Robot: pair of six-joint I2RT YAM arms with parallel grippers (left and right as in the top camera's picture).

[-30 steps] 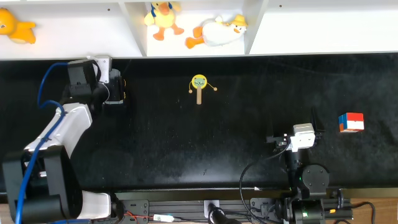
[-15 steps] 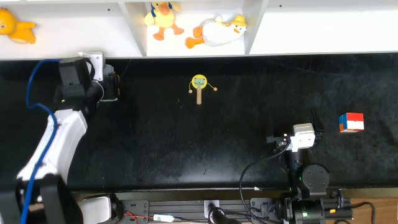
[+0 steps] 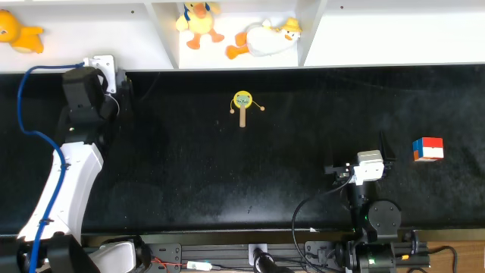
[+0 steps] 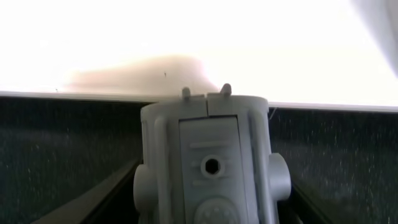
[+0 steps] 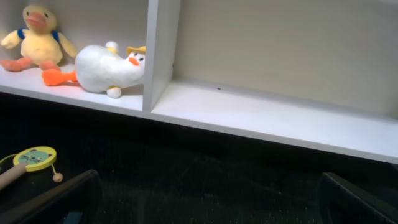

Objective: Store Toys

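A grey blocky toy [image 4: 208, 155] with a round hole in its face sits between the dark fingers [image 4: 99, 199] of my left gripper [image 3: 114, 74], which is shut on it. That gripper is at the front edge of the white shelf's left compartment [image 3: 83, 38], where an orange-yellow duck [image 3: 19, 34] lies. On the black table are a small rattle drum [image 3: 242, 102] [image 5: 31, 158] and a coloured cube [image 3: 427, 149]. My right gripper [image 3: 371, 155] stands open near the table's front right, holding nothing.
The middle compartment holds a yellow duck plush [image 3: 198, 19] [image 5: 31, 34] and a white duck plush [image 3: 265, 38] [image 5: 109, 68]. The right compartment [image 5: 280, 118] is bare. A white divider [image 5: 161, 56] separates the two.
My left arm has swung left and toward the shelf with the grey toy, from over the table to the left compartment's edge. The right arm has stayed still.
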